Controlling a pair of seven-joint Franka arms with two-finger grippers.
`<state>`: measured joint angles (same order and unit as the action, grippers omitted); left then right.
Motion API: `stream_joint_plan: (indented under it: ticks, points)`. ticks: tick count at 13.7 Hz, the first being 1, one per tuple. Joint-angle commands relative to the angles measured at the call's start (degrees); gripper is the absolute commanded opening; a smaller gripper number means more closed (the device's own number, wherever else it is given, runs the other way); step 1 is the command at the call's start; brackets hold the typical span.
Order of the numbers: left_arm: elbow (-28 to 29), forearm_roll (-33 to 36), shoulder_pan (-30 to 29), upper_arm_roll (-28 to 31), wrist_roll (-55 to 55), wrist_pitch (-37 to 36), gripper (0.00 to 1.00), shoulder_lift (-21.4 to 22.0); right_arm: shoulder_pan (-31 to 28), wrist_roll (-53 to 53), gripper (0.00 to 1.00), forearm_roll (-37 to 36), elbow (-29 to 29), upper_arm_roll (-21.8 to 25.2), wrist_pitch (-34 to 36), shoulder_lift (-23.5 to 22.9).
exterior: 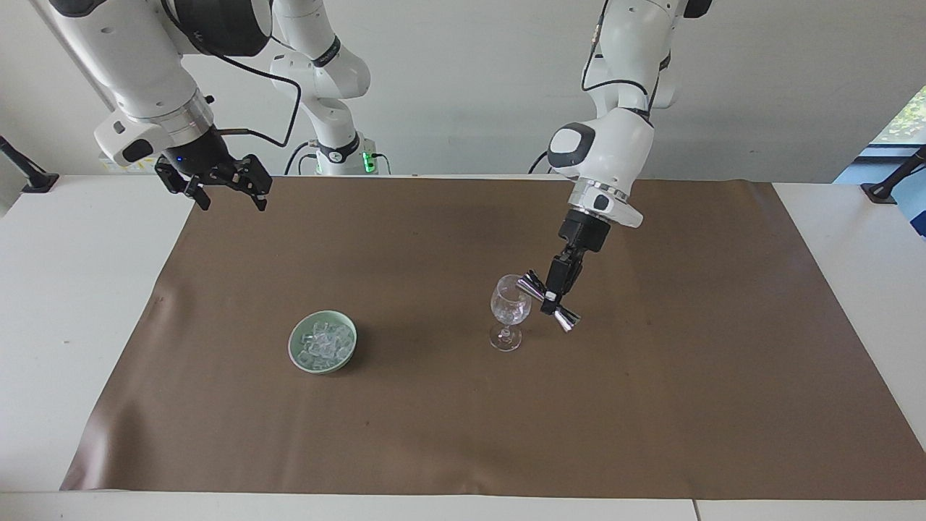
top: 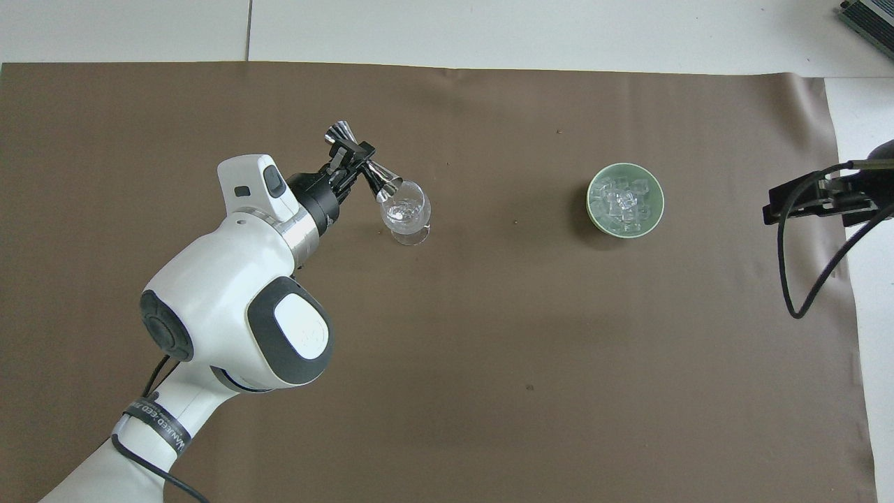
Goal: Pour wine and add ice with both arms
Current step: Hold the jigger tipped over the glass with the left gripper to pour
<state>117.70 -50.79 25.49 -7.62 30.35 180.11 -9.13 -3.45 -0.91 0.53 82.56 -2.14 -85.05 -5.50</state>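
A clear wine glass (exterior: 510, 307) (top: 405, 213) stands upright on the brown mat. My left gripper (exterior: 553, 297) (top: 351, 155) is shut on a silver double-ended jigger (exterior: 548, 300) (top: 366, 170), tilted with one end at the glass's rim. A pale green bowl (exterior: 296, 354) (top: 592, 209) holding a heap of clear ice (exterior: 325, 342) (top: 624, 200) sits toward the right arm's end of the table. My right gripper (exterior: 226, 190) (top: 803, 202) hangs open and empty above the mat's edge at that end; this arm waits.
The brown mat (exterior: 463, 434) (top: 489, 349) covers most of the white table (exterior: 72, 289). A black clamp (exterior: 886, 189) is fixed at the table edge at the left arm's end.
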Motion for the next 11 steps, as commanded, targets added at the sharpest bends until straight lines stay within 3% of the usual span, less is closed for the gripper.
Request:
stream_joint_plan:
  ticks: [1, 11]
  points:
    - [1.4, 0.6, 1.5, 0.9, -0.6, 1.7, 0.0, 0.9, 0.0, 1.0, 1.0, 1.1, 1.3, 0.6, -0.9, 0.8]
    - [1.2, 0.6, 2.9, 0.9, -1.1, 4.8, 0.0, -0.4, 0.0, 1.0, 1.0, 1.1, 1.3, 0.6, -0.9, 0.8]
